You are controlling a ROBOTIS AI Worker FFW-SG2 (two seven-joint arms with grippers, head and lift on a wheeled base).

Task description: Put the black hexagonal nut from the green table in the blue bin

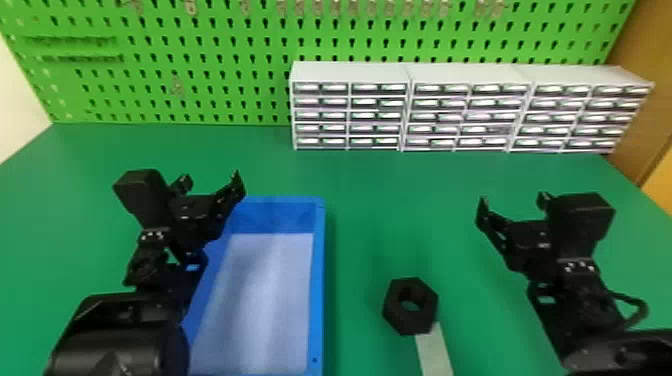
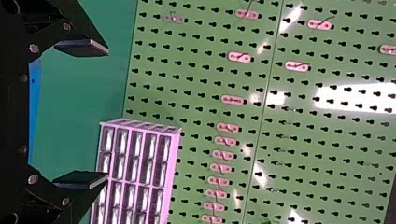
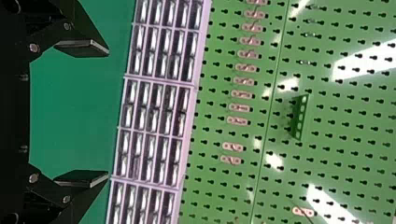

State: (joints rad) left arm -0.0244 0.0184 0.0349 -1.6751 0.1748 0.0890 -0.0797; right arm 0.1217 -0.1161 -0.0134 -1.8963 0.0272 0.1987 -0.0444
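Note:
The black hexagonal nut (image 1: 424, 320) lies on the green table (image 1: 370, 185), to the right of the blue bin (image 1: 317, 280), with a pale strip touching its lower edge. Over the bin's left side is my left gripper (image 1: 210, 181), open and holding nothing; the left wrist view has this gripper (image 2: 107, 114) with its fingers wide apart. My right gripper (image 1: 512, 200) is above the table, right of the nut and farther back, apart from it. In the right wrist view that gripper (image 3: 108, 114) also stands open with nothing between its fingers.
White drawer cabinets (image 1: 350, 72) stand in a row along the back of the table, before a green pegboard (image 1: 200, 100). The pale strip (image 1: 435, 352) runs from the nut to the front. My left forearm covers part of the bin's left wall.

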